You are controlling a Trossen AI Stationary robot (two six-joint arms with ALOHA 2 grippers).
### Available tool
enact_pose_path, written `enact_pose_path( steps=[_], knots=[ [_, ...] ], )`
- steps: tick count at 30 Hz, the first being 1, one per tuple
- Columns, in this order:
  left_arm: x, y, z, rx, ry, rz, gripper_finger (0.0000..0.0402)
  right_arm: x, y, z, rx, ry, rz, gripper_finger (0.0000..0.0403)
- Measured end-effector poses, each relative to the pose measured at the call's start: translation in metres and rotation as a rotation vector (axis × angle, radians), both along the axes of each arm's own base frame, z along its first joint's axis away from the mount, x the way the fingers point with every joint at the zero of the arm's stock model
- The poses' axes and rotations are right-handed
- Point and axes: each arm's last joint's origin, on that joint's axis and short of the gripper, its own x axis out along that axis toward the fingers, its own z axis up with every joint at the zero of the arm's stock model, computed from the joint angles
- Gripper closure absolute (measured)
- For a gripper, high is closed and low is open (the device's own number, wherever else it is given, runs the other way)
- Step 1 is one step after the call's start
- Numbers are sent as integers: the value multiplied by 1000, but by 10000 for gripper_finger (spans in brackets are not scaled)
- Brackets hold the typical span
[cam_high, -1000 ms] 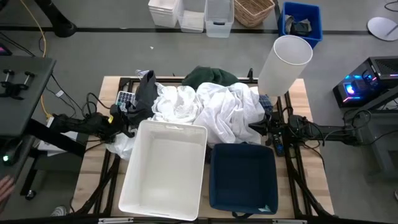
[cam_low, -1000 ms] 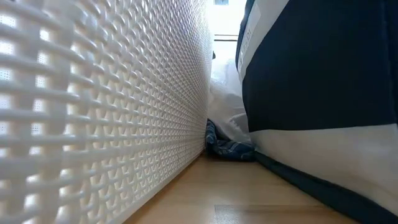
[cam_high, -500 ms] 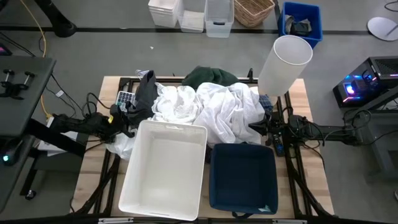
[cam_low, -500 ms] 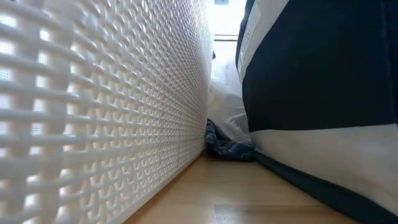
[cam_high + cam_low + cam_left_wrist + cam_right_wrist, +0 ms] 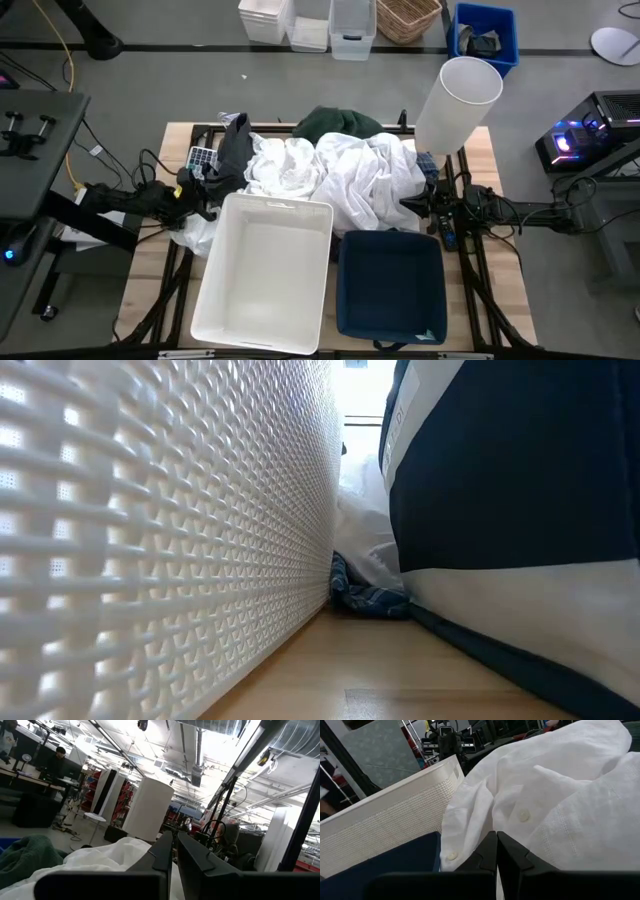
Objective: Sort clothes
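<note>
The clothes (image 5: 335, 170) lie heaped at the table's far side, behind the white bin (image 5: 265, 270) and navy bin (image 5: 390, 290), both empty. The left gripper (image 5: 172, 852) and right gripper (image 5: 496, 851) rest at opposite edges, fingers pressed together. Sorting looks unstarted; next, 1 gripper must spread and reach in.

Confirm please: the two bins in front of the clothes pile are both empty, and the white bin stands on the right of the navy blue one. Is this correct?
Not quite. The high view shows the white bin on the left of the navy blue bin, not on the right. Both bins are indeed empty and stand in front of the clothes pile.
</note>
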Motion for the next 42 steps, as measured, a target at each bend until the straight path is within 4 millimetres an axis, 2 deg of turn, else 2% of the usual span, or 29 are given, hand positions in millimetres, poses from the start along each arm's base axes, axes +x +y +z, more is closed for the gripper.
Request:
enact_pose_path(
  steps=[17,19,21,24,26,29,33,35,38,42],
  knots=[
    [-1,0,3,21,-17,21,385,0,0,0,0,0,0,402],
    [-4,1,8,-61,-110,9,385,0,0,0,0,0,0,402],
    [-8,5,13,-262,-227,49,385,0,0,0,0,0,0,402],
    [-2,8,17,-412,-202,138,385,0,0,0,0,1,0,402],
    [4,9,35,-424,-173,136,385,0,0,0,0,0,0,402],
    [26,12,70,-349,-43,176,385,0,0,0,0,1,0,402],
    [72,29,121,-245,205,252,385,0,0,0,0,1,0,402],
    [103,45,136,-251,329,229,385,0,0,0,0,1,0,402],
    [147,72,146,-304,473,92,385,0,0,0,0,2,0,402],
    [189,99,167,-345,583,-25,372,0,0,0,0,2,0,402]
  ],
)
